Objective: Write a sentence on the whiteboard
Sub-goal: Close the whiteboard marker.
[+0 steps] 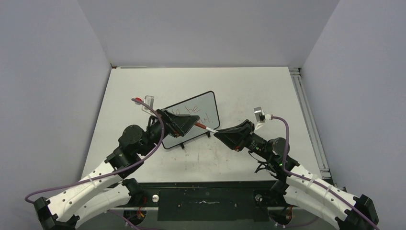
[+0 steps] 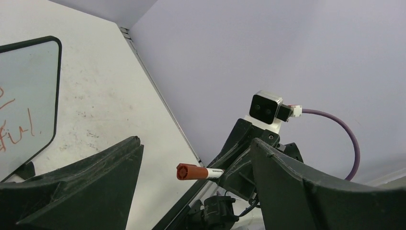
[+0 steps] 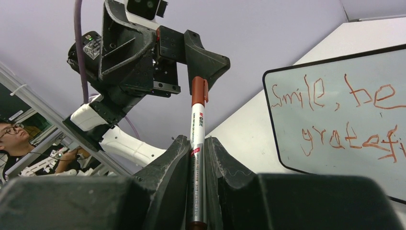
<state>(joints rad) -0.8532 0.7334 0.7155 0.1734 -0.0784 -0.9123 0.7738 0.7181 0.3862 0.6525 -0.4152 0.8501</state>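
The right hand is clamped on the barrel of a slim white marker pen with a red cap. The cap end points into the left hand, whose fingers stand wide apart and touch nothing. The small black-framed glossy whiteboard sits left of centre on the pale desk, well apart from its far and right edges. The red handwritten sentence reads "Smile, be" over "gratef", cut off at the frame edge. From above, the left hand hides the board's left part.

At the right of the right wrist view, the whiteboard bears the sentence in red: "Smile, be" over "gratef", cut off at the frame edge. Print on the marker is unreadable.
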